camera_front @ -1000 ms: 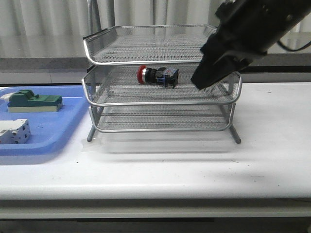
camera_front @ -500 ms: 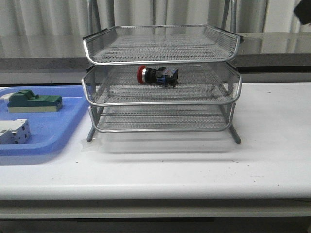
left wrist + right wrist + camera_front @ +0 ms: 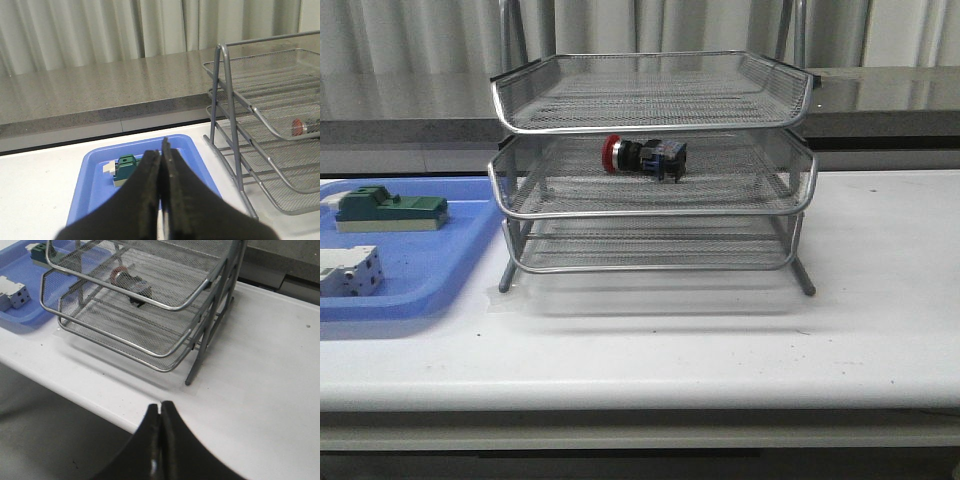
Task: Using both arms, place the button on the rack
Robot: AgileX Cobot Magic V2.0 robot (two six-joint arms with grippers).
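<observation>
Red-capped, black-collared button (image 3: 644,156) lying sideways in rack (image 3: 650,205); each gripper pressed together.

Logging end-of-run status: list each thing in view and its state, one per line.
button: lying on its side in the rack's middle tray, not held
rack: upright on the table, top tray empty
left gripper: shut, holding nothing
right gripper: shut, holding nothing
green block part: resting in the blue tray
</observation>
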